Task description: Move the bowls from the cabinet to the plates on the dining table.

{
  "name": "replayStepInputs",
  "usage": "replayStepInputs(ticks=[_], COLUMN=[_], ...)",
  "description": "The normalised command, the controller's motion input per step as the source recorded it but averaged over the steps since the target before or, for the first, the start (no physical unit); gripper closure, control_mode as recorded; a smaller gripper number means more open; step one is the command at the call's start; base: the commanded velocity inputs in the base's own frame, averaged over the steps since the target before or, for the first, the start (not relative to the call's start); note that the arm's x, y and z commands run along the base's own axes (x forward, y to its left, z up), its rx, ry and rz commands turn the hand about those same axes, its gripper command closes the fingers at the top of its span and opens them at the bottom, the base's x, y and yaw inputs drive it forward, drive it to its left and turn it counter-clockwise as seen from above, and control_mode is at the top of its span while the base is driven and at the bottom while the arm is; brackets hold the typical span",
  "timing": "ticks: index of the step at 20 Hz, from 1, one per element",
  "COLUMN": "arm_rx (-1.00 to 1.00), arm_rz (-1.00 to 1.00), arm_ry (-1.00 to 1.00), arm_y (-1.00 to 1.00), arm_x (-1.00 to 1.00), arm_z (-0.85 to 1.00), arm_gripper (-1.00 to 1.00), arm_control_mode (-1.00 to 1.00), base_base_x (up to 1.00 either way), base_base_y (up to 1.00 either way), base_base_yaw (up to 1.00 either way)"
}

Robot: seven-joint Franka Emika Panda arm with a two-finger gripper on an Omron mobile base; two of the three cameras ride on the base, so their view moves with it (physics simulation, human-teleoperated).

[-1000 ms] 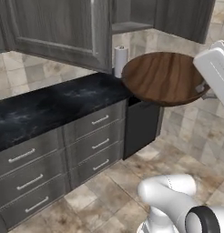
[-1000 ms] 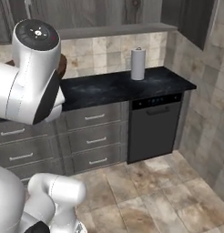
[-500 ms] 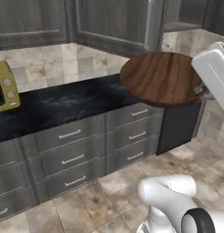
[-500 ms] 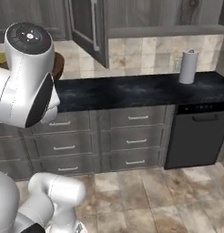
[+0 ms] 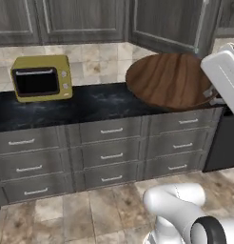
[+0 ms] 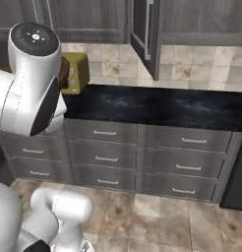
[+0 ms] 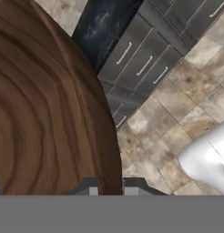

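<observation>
My gripper (image 7: pixel 112 189) is shut on the rim of the dark brown wood bowl (image 7: pixel 45 104), which tilts up across the left of the hand view. From the left base view the bowl (image 5: pixel 167 80) hangs in the air in front of the counter, held at its right edge by the gripper (image 5: pixel 212 95). A sliver of the bowl (image 6: pixel 64 74) peeks out behind my arm in the right base view. The grey wall cabinet stands with a door (image 5: pixel 169 23) swung open, seen edge-on as the door (image 6: pixel 144 33). The plates and the dining table are out of view.
A yellow toaster oven (image 5: pixel 42 77) sits on the black counter (image 5: pixel 85 106) over rows of grey drawers (image 5: pixel 112 152). A dark dishwasher front (image 5: pixel 226 143) is at the far right. Beige tiled floor (image 5: pixel 85 214) lies between my base and the drawers.
The whole scene has slid to the right as the base moves: the yellow oven has come into view and the paper towel roll has left. The bowl stays in the shut gripper.
</observation>
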Motion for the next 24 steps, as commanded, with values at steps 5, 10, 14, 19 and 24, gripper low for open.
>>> replayStepInputs(ticks=[5,10,14,19,24], arm_rx=[0.00,0.00,0.00,0.00,0.00], arm_rz=[0.00,0.00,0.00,0.00,0.00], arm_ry=[0.00,0.00,0.00,0.00,0.00], arm_y=[0.00,0.00,0.00,0.00,0.00], arm_x=[0.00,0.00,0.00,0.00,0.00], arm_z=[0.00,0.00,0.00,0.00,0.00], arm_gripper=[1.00,1.00,1.00,1.00,1.00], arm_control_mode=[1.00,1.00,1.00,1.00,1.00], base_base_x=[0.00,0.00,0.00,0.00,0.00], base_base_y=[0.00,0.00,0.00,0.00,0.00], base_base_yaw=[0.50,0.50,0.50,0.50,0.50])
